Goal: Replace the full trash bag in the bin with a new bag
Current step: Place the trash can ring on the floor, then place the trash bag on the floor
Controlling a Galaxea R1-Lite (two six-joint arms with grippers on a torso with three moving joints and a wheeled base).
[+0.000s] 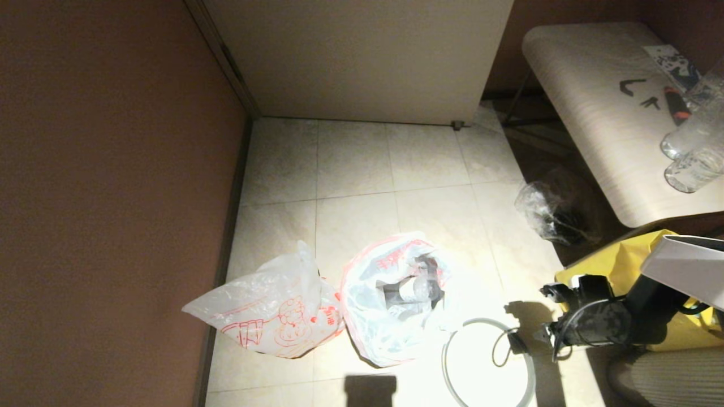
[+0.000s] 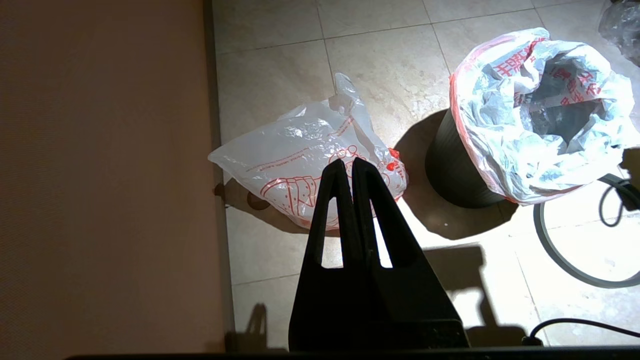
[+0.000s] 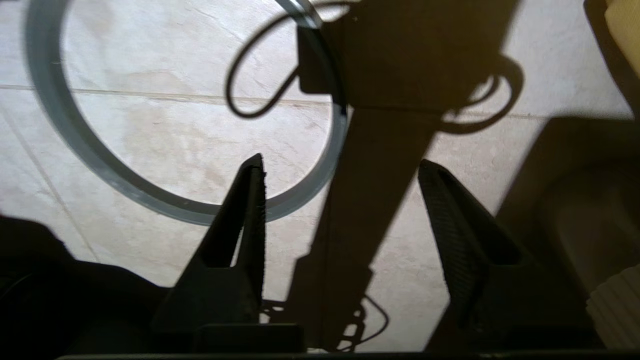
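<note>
The ring lies on the floor under the right gripper's released fingers, left gripper clenched, while the full bag lines the bin, new bag unused.

Red block lettering on full trash bag (possibly Chinese characters), not legible; nothing else readable.

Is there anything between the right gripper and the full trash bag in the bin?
Only the grey ring, off the bin and lying flat on the floor below the open right gripper. From there to the full trash bag, which lines the bin, the tiles look bare.
</note>
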